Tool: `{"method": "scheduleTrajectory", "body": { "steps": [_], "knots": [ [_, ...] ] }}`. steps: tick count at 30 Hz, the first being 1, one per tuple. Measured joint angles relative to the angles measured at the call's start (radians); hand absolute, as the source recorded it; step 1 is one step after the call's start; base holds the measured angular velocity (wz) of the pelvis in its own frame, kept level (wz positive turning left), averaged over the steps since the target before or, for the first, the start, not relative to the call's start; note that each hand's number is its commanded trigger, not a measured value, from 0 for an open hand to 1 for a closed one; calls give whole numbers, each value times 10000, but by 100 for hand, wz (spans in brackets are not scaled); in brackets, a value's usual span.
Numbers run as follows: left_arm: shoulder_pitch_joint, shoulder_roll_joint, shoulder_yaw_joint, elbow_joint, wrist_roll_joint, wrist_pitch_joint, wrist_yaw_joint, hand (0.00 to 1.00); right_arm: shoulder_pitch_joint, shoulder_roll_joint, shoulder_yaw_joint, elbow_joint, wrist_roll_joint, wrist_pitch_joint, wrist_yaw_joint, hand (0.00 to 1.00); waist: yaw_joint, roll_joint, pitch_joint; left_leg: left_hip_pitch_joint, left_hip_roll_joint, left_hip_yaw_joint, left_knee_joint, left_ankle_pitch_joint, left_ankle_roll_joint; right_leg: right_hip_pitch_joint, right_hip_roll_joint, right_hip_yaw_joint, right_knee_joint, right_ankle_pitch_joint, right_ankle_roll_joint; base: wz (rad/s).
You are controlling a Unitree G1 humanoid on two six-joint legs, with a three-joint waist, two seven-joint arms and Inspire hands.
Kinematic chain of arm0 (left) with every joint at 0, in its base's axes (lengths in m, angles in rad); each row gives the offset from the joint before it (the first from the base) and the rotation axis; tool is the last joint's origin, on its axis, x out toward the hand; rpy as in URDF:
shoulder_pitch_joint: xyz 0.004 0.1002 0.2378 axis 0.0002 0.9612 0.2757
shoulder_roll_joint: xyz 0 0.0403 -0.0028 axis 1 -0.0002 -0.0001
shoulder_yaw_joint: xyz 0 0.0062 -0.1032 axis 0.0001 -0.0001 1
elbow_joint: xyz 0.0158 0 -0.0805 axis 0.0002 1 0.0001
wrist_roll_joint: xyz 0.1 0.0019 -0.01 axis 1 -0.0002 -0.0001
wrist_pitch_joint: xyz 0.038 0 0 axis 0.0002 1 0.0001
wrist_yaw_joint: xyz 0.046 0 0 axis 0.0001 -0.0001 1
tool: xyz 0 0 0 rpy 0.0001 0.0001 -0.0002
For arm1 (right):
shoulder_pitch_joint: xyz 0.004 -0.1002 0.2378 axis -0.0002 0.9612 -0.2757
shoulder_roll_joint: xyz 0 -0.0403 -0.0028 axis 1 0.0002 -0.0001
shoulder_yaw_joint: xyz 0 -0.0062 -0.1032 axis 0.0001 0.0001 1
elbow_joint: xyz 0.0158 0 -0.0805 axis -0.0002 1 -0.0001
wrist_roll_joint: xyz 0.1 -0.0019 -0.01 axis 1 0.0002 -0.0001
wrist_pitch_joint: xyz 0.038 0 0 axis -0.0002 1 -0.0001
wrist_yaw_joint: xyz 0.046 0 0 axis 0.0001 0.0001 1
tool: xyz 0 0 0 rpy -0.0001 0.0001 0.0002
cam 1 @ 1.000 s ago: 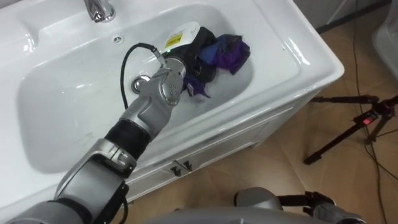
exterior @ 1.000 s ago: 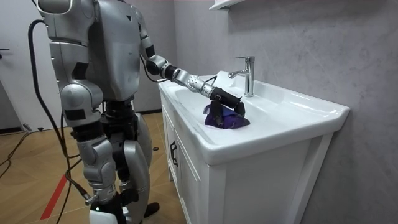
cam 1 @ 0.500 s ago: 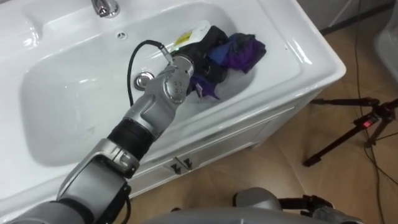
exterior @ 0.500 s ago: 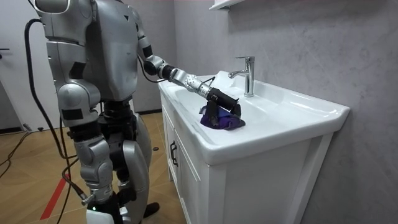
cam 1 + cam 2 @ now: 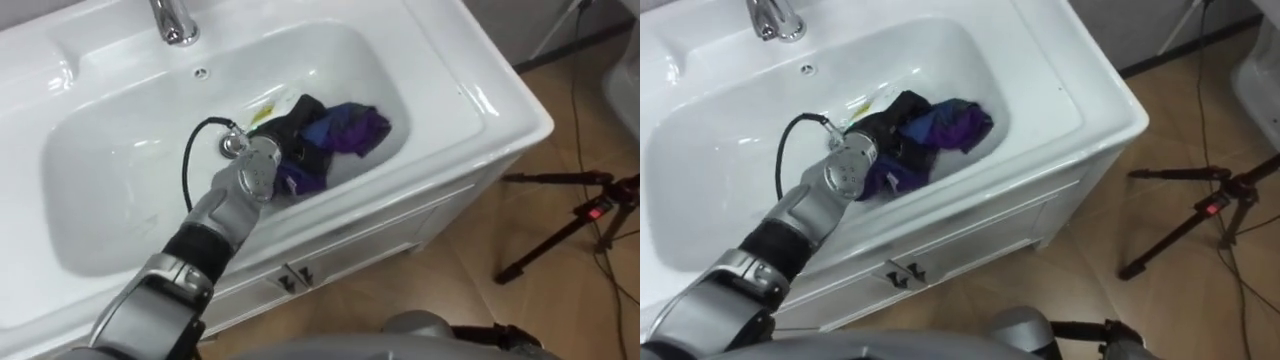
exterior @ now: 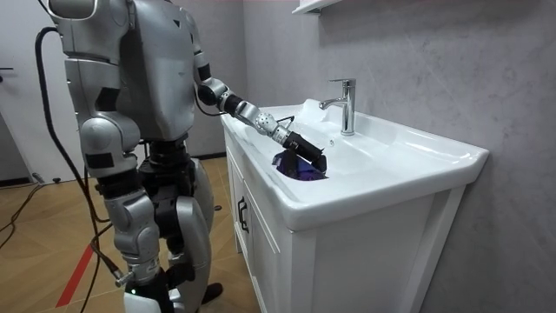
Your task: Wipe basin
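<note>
White ceramic basin [image 5: 110, 190] likely wipes best if the left hand [image 5: 252, 172], grip not readable, presses the crumpled purple-and-black cloth [image 5: 345, 128] flat at the basin's middle.

The body is clad in silver-grey shells with black joint sections. A black cable is looped at the silver left hand [image 5: 256, 172].

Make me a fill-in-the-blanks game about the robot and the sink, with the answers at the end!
The cloth in the white basin is black, blue and ___. The robot hand on the cloth is the robot's ___ one. On the wooden floor beside the cabinet stands a black ___.
Missing words: purple, left, tripod.
</note>
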Motion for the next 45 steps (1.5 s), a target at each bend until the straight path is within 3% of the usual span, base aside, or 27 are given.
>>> {"method": "scheduleTrajectory", "body": {
  "steps": [2,7,12,19,23,27,32,35,45],
  "knots": [
    [111,39,336,345,0,-224,90,100,200,-3,-167,-184,-15,0,-20,0,123,5,-17,61,0,-1,7,0,0,-9,1,62,21,-38,17,-8],
    [673,141,1372,833,99,-794,393,100,475,-12,-807,-281,-71,3,-203,0,418,193,-184,121,10,3,32,0,1,-8,21,179,33,-30,17,-6],
    [1082,220,2196,1145,151,-940,732,100,515,-8,-1278,-275,-425,8,-255,0,729,317,-199,377,19,-19,-13,1,-1,239,34,160,9,-32,-18,-1],
    [1627,1068,2716,1061,1177,-981,913,100,536,-188,-1562,-386,-836,3,-283,0,1157,425,-273,535,25,-30,-33,-2,-5,411,44,169,-6,-77,-63,-1],
    [1775,1111,2918,1038,2183,-964,970,100,533,-201,-1618,-398,-1385,-23,-259,0,1235,526,-287,718,24,-28,-72,-31,-51,570,46,172,-29,-90,-60,0],
    [2088,1328,2950,285,2827,-658,759,100,525,-291,-1658,-438,-1596,-11,-236,0,1290,640,-281,729,21,-35,-108,-31,-51,560,42,172,-22,-115,-63,0],
    [2285,1963,3003,-423,2890,-351,85,100,457,-433,-1990,-434,-1808,-59,-153,0,1313,809,-272,592,20,-132,-95,-32,-51,483,43,117,-18,-119,-64,5],
    [2451,2128,3463,-956,3448,-122,-151,100,488,-470,-2256,-412,-1926,-73,-157,0,1321,928,-292,522,16,-243,-84,-32,-51,456,43,21,-18,-121,-66,9],
    [2473,3107,3735,-2910,3468,568,-179,100,543,-594,-2243,-340,-1531,-116,-147,0,1805,1062,-182,407,-3,-451,-67,-39,-62,501,19,-262,-27,-154,-65,8]
  ]
}}
